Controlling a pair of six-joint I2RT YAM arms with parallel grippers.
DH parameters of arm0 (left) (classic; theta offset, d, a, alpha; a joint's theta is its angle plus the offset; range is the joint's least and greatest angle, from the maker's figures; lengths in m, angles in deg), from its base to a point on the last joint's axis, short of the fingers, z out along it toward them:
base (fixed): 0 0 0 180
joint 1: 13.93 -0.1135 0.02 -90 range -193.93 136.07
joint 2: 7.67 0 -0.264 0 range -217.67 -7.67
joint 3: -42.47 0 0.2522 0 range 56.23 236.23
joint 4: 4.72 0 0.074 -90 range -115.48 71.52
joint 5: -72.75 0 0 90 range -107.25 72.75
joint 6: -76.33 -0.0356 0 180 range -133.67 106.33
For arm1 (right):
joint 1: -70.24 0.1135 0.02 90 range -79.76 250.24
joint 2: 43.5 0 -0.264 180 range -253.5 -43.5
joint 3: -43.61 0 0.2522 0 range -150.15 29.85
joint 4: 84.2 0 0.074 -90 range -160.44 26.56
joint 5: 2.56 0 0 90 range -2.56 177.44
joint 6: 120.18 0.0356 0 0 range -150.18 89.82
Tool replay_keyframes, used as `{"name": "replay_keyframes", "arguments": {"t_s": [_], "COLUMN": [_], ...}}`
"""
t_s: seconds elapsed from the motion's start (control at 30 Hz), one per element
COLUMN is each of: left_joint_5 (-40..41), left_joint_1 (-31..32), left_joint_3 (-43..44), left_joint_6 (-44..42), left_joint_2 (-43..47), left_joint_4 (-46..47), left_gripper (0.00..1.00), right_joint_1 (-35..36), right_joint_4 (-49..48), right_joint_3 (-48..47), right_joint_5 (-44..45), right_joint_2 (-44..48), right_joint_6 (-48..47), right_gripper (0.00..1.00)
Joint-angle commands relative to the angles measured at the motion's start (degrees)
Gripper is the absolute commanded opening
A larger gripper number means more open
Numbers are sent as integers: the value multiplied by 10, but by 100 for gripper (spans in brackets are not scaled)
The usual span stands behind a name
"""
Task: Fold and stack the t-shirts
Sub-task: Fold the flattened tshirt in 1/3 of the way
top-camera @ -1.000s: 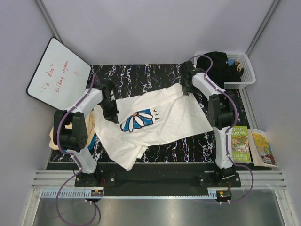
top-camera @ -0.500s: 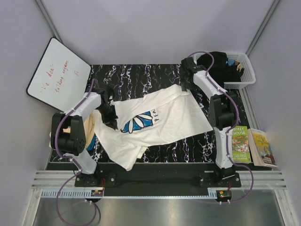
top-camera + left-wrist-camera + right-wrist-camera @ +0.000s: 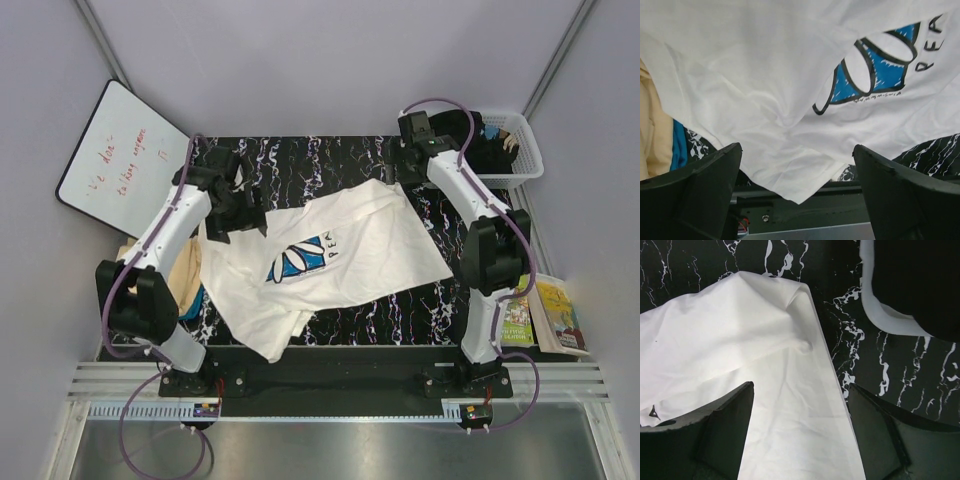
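Top external view shows you the white t-shirt [image 3: 340, 255] spread rumpled mid-table, the left gripper [image 3: 247, 212] wide and empty at its 10 o'clock edge and the right gripper [image 3: 403, 172] likewise at 1 o'clock: laying-out step, I judge, so next pinch an edge and fold.

Robot test cell in a lab. Plain grey walls [image 3: 330, 60] box in a black marbled table [image 3: 300, 160]; left arm [image 3: 170, 225] and right arm [image 3: 465, 190] stand bolted by a metal rail [image 3: 340, 385], cables [image 3: 130, 440] trailing. Whiteboard [image 3: 120, 160] with red handwriting leans at left.
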Motion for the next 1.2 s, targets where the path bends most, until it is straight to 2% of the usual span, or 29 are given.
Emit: {"name": "replay_keyframes", "arguments": {"t_s": [0.0, 0.17, 0.27, 0.3, 0.37, 0.4, 0.47, 0.53, 0.63, 0.9, 1.17], "left_joint_5": [36, 75, 67, 65, 68, 71, 69, 65, 63, 64, 59], "left_joint_1": [0, 0, 0, 0, 0, 0, 0, 0, 0, 0, 1], "left_joint_3": [72, 133, 167, 167, 163, 152, 142, 127, 112, 112, 123], "left_joint_6": [7, -5, -8, -8, -7, -5, -5, -5, -1, 3, 9], "left_joint_2": [-92, -192, -229, -234, -248, -253, -268, -276, -289, -311, -339], "left_joint_4": [50, 54, 46, 46, 48, 47, 47, 47, 47, 50, 50], "left_gripper": [99, 98, 89, 82, 12, 0, 0, 0, 0, 0, 0], "right_joint_1": [-3, -31, -69, -79, -101, -105, -112, -112, -112, -109, -92], "right_joint_4": [-17, -11, -10, -10, -10, -9, -8, -6, 2, 51, 87], "right_joint_3": [-24, -119, -170, -184, -224, -238, -271, -300, -317, -321, -290], "right_joint_5": [-26, -37, -80, -94, -134, -143, -157, -180, -197, -231, -220], "right_joint_2": [-65, -140, -179, -196, -212, -230, -242, -259, -271, -278, -268], "right_joint_6": [23, 70, 122, 145, 160, 169, 181, 187, 207, 234, 223], "right_gripper": [81, 78, 74, 73, 70, 69, 66, 58, 55, 54, 57]}}
